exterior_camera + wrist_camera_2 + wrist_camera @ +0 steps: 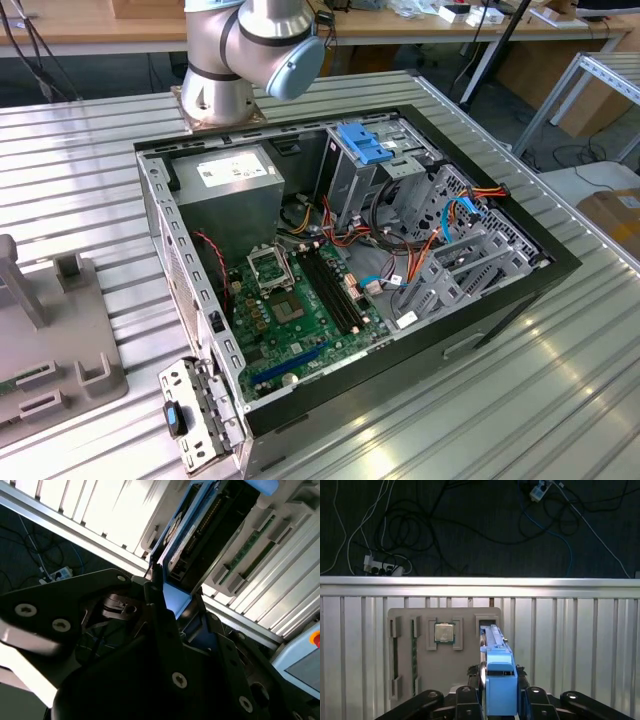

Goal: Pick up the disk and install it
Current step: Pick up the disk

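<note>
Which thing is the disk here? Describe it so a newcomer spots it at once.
On the ribbed metal table lies a grey fixture plate with recessed pockets. The disk is held in the gripper, above the plate. Its bright blue rail and end tab set it apart from the silvery chip and the thin green memory stick.

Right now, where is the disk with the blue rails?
In the first wrist view the disk is held in the gripper, above the grey holder plate.

One disk [499,682], one computer case [152,215], one tray [465,619]
</note>
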Tool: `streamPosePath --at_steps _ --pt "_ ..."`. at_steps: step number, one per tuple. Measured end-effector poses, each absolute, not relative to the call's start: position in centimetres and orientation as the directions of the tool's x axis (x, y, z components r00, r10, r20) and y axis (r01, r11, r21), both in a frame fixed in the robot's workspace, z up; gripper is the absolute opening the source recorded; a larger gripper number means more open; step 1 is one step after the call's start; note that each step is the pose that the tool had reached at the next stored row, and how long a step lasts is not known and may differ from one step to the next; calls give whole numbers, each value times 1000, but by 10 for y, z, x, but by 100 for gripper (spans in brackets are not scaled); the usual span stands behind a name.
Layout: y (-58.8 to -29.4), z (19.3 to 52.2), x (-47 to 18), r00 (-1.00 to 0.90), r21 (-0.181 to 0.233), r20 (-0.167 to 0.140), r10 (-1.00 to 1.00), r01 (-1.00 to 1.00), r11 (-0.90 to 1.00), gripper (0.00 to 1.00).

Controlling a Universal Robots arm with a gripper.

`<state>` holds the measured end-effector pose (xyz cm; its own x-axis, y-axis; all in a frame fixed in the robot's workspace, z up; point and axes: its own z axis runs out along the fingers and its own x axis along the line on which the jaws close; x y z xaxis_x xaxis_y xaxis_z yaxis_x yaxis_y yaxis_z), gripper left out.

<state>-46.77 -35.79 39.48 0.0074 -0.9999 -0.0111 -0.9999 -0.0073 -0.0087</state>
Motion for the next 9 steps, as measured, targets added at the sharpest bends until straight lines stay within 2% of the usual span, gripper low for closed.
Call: streamPosePath --at_steps 9 --pt "-358 406 -468 7 -9 -11 -1000 -1000 -7 37"
